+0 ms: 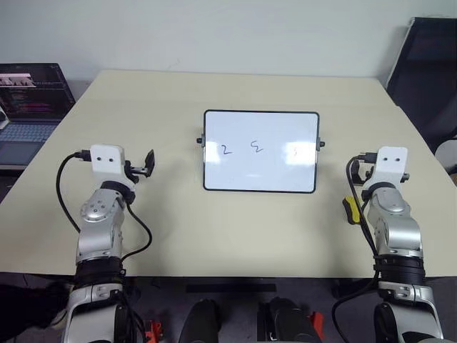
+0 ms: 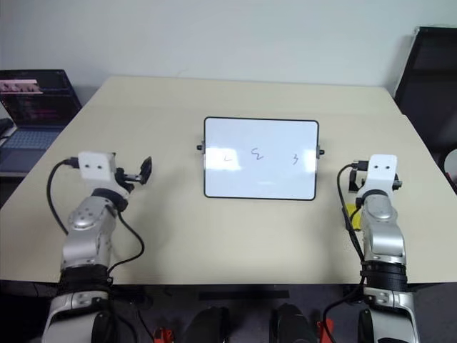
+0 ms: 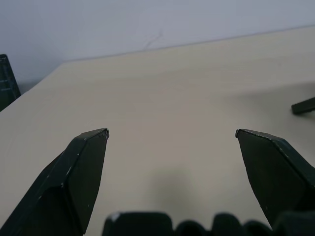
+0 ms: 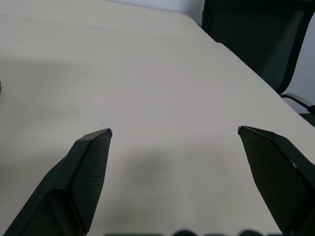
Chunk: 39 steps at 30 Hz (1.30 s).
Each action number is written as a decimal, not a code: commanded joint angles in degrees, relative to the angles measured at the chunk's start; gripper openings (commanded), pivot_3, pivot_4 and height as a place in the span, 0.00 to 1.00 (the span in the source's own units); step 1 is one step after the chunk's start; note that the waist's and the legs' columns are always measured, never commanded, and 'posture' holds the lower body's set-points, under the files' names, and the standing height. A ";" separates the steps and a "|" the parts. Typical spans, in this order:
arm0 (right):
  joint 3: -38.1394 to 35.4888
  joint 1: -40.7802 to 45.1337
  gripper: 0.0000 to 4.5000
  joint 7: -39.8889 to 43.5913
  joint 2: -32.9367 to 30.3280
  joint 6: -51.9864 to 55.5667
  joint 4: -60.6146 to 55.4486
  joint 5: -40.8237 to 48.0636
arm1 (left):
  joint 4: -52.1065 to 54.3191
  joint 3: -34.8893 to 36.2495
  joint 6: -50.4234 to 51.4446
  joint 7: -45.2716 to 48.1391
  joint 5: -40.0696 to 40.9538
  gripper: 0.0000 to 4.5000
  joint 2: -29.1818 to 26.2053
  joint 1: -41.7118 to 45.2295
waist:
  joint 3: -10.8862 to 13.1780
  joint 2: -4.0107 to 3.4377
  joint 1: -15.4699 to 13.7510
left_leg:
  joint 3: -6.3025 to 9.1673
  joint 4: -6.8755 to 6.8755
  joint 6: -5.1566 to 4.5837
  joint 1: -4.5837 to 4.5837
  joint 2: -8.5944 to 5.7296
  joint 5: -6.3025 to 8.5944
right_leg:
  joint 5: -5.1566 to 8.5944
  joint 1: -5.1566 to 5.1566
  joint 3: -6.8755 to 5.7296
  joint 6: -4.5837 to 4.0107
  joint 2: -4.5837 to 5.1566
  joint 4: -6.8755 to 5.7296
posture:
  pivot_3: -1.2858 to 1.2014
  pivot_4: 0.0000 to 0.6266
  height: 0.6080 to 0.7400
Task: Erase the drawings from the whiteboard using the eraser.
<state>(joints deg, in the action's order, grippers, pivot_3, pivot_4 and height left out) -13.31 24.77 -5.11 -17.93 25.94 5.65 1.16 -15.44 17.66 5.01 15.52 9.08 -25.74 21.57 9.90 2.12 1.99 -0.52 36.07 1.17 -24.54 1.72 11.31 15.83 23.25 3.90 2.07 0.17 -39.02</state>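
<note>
Nearest the camera on the left, the left gripper point(image 3: 172, 132) hangs over bare beige table point(image 1: 171, 236), its two black fingers spread wide with nothing between them. Off that side a laptop point(image 1: 32, 107) sits by the table's edge. In the middle lies the whiteboard point(image 1: 260, 179), flat, with all three drawings point(image 2: 257, 153) intact in a row: a "2", a "5" and a faint "3" partly lost in glare. Just beside the right forearm, the eraser point(image 1: 350, 209) rests on the table, a yellow block with a black part, well apart from the board. On the right the right gripper point(image 4: 174, 132) is likewise wide open and empty, aimed past the eraser toward a black chair point(image 4: 256, 39). By my reading nothing is done: the eraser needs picking up, then every mark wiping
</note>
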 commanded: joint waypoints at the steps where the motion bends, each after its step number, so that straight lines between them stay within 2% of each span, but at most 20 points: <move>1: 0.23 1.53 0.99 0.77 -0.70 -1.06 -0.70 -0.36 | 4.40 1.37 0.80 -0.68 0.81 1.00 -1.25 -0.32 | 0.00 0.00 -0.06 | 0.01 0.01 0.00 0.00 0.00 0.00 | 0.00 0.00 -0.02 0.00 0.00 0.00 | 0.52 0.24 1.00; 15: -1.79 -0.44 0.99 1.38 -2.98 0.96 -3.35 -0.24 | 4.03 2.31 1.11 -2.10 3.62 1.00 0.98 1.65 | 0.00 0.00 -0.12 | -0.01 0.02 0.00 0.00 -0.02 0.00 | 0.00 -0.02 0.00 0.00 0.00 0.02 | 0.52 0.24 1.00; 19: -3.64 -0.49 0.99 1.79 -5.68 -0.69 -1.67 -0.08 | 2.04 0.47 -0.24 -2.96 2.79 1.00 2.45 2.47 | 0.00 0.00 -0.16 | -0.03 0.01 0.00 0.00 -0.04 0.00 | 0.00 -0.02 0.02 0.01 0.02 0.03 | 0.52 0.24 1.00; 24: -5.71 -2.02 0.99 4.58 -9.25 1.33 -4.82 1.00 | 7.06 -3.80 5.63 -1.38 4.17 1.00 4.76 4.97 | 0.00 0.01 -0.15 | -0.01 0.03 0.00 0.00 -0.07 0.00 | 0.00 -0.03 0.00 0.01 -0.02 0.02 | 0.52 0.24 1.00; 29: -8.49 -5.12 0.99 10.76 -12.28 11.59 -13.87 6.24 | 15.72 -11.61 15.03 11.03 11.55 1.00 5.88 8.07 | 0.00 0.01 -0.30 | 0.01 0.03 0.00 -0.09 -0.08 0.00 | 0.01 -0.02 -0.02 0.02 0.00 0.06 | 0.52 0.24 1.00; 32: -10.52 -7.65 0.99 13.10 -12.81 22.84 -21.69 10.52 | 20.26 -17.43 18.89 19.55 15.64 1.00 6.42 9.58 | 0.00 0.00 -0.23 | 0.02 0.02 0.00 -0.08 -0.08 0.00 | 0.01 -0.02 -0.03 0.02 -0.03 0.06 | 0.52 0.24 1.00; 39: -14.54 -7.68 0.99 15.66 -11.99 43.90 -30.51 18.17 | 22.18 -27.83 19.70 34.15 17.10 1.00 5.94 9.21 | -0.01 -0.05 0.46 | 0.04 0.02 0.00 0.17 -0.14 0.00 | 0.09 -0.10 0.15 0.13 -0.22 0.01 | 0.52 0.24 1.00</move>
<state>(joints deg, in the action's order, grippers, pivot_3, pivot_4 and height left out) -25.88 16.46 9.85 -29.83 65.40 -21.88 17.17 5.07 -8.81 25.78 46.92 25.56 -19.95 30.43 9.88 2.07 2.45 -0.49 36.09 1.17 -24.36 1.59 11.30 15.94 23.14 4.04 2.22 -0.07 -39.01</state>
